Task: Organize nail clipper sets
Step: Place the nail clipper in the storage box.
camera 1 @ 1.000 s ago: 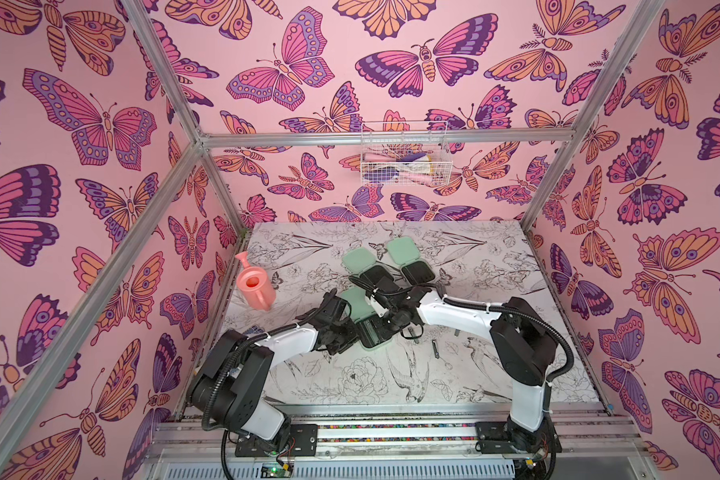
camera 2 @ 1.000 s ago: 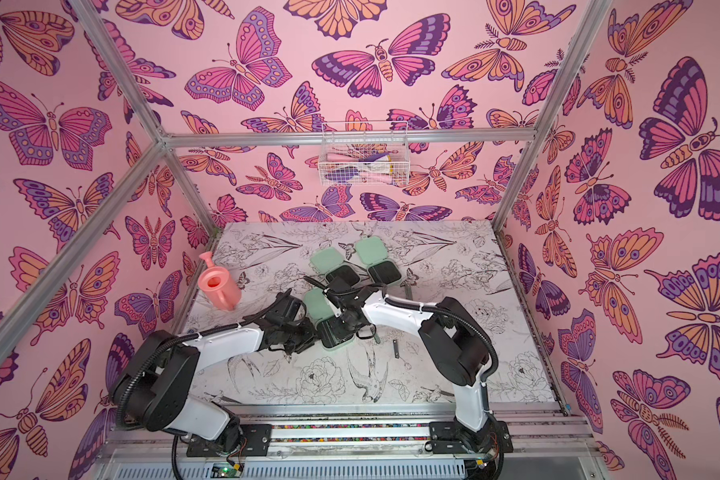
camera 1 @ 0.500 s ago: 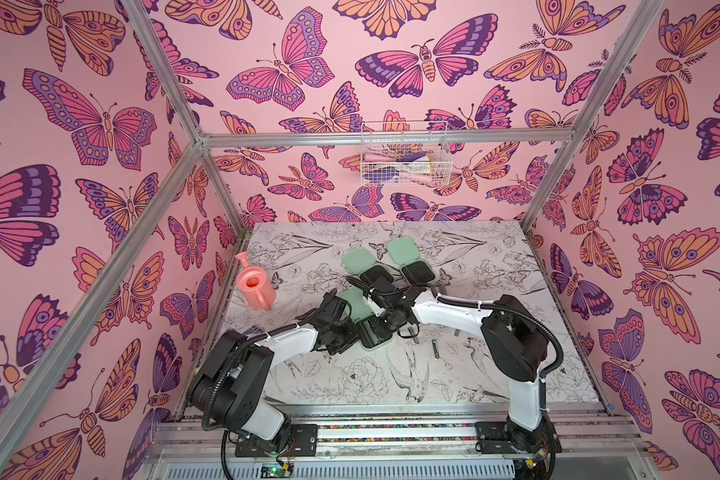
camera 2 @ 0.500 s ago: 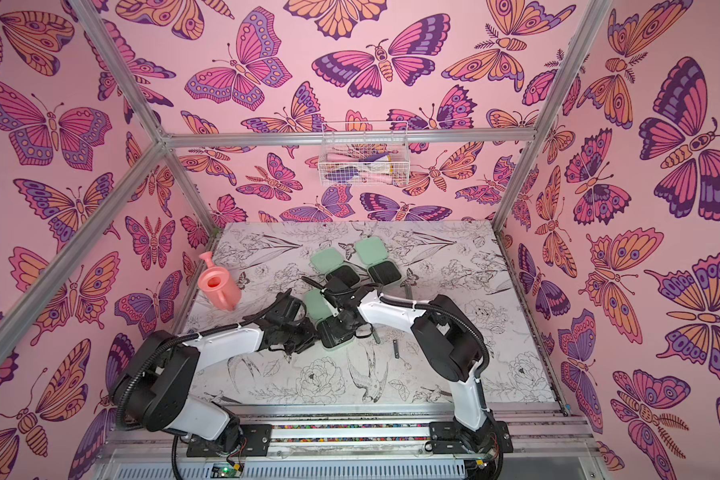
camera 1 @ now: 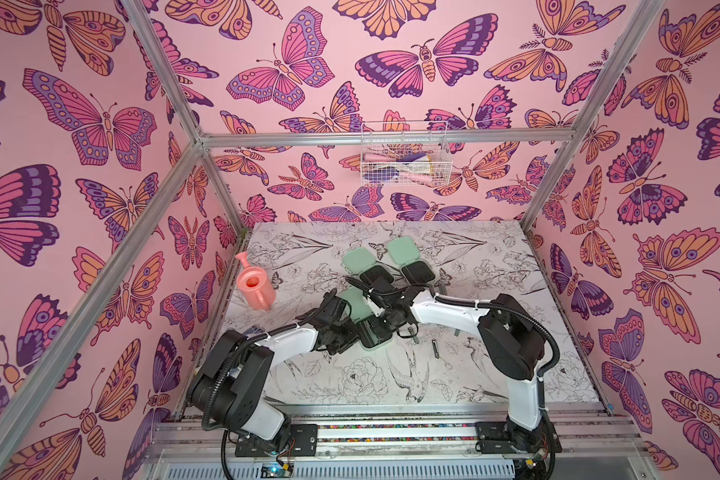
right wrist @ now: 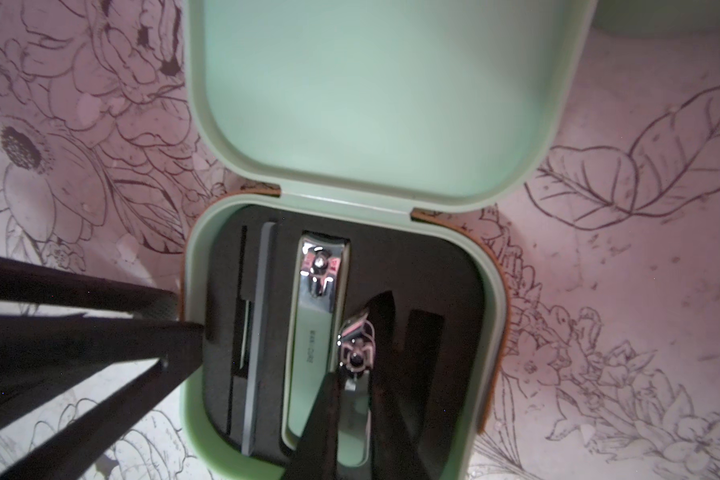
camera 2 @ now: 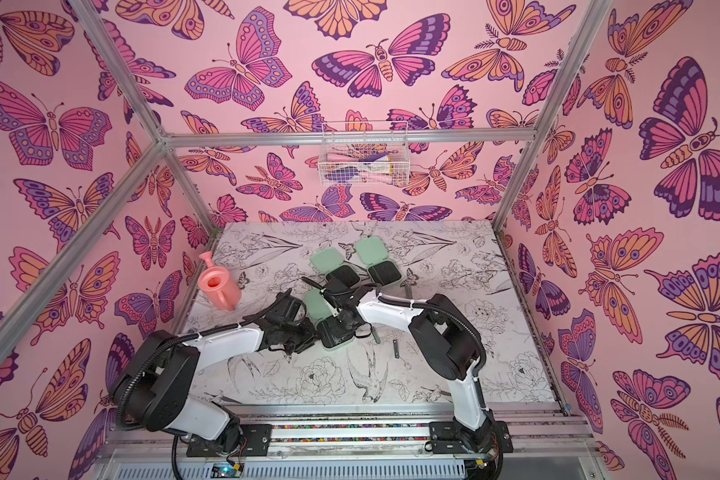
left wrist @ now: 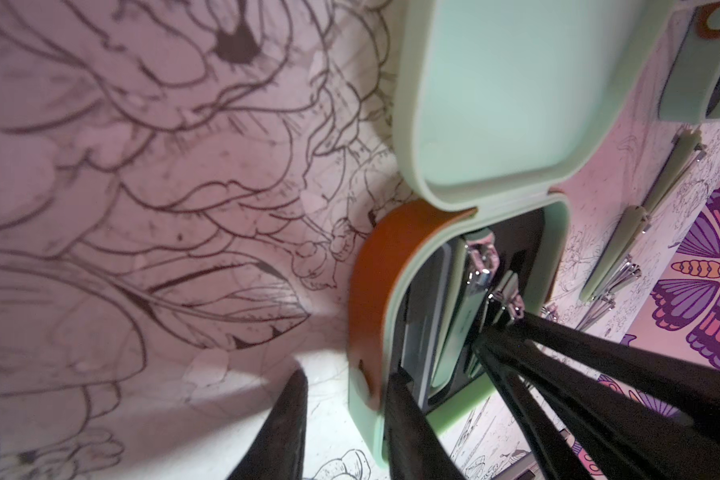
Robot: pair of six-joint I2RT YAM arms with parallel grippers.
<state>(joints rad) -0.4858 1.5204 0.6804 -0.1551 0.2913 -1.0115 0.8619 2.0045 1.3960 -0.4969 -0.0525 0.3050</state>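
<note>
The right gripper [right wrist: 356, 374] is clenched on a small clipper [right wrist: 356, 353], its black fingers [right wrist: 329, 415] pinching the clipper's sides with the shiny head just above the black insert of the near case [right wrist: 491, 332]. Beside it in that insert a larger clipper [right wrist: 319, 332] lies flat in its slot, and a grey file [right wrist: 258, 340] lies next to that. The mint lid [right wrist: 371, 104] is thrown back flat on the table. The left gripper [left wrist: 346, 386] comes in from the opposite side, its jaws nearly together astride the case's side wall, one finger inside the rim and one outside, gripping it. Beyond, toward the back wall, a second case [camera 1: 364, 266] and a third case [camera 1: 408, 255] sit open just beside each other, lids back. A slim loose tool [camera 1: 435, 348] lies on the flower-printed table [camera 1: 350, 386] near the right arm. A pink watering can [camera 1: 256, 286] stands well apart on the left, and a wire basket [camera 1: 404, 158] hangs on the back wall.
</note>
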